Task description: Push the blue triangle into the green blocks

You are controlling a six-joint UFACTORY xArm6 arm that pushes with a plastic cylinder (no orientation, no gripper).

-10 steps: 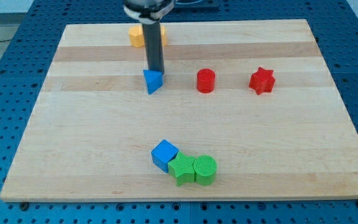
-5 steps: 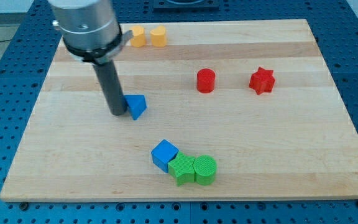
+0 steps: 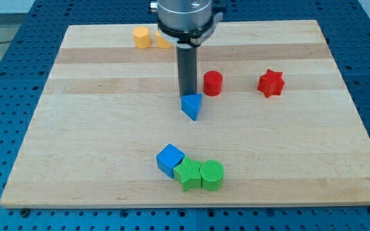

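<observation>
Now my tip (image 3: 186,96), a bare rod without fingers, touches the blue triangle's (image 3: 191,106) top side, green blocks (image 3: 200,175) well below.

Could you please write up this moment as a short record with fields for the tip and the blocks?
tip: my tip sits just above the blue triangle, at its top edge
target: green star touching green cylinder, near the board's bottom
beside target: blue cube against the star's left
gap: triangle well apart from the green blocks, above them
others: red cylinder, red star, two yellow blocks at top, one partly hidden by the arm
</observation>
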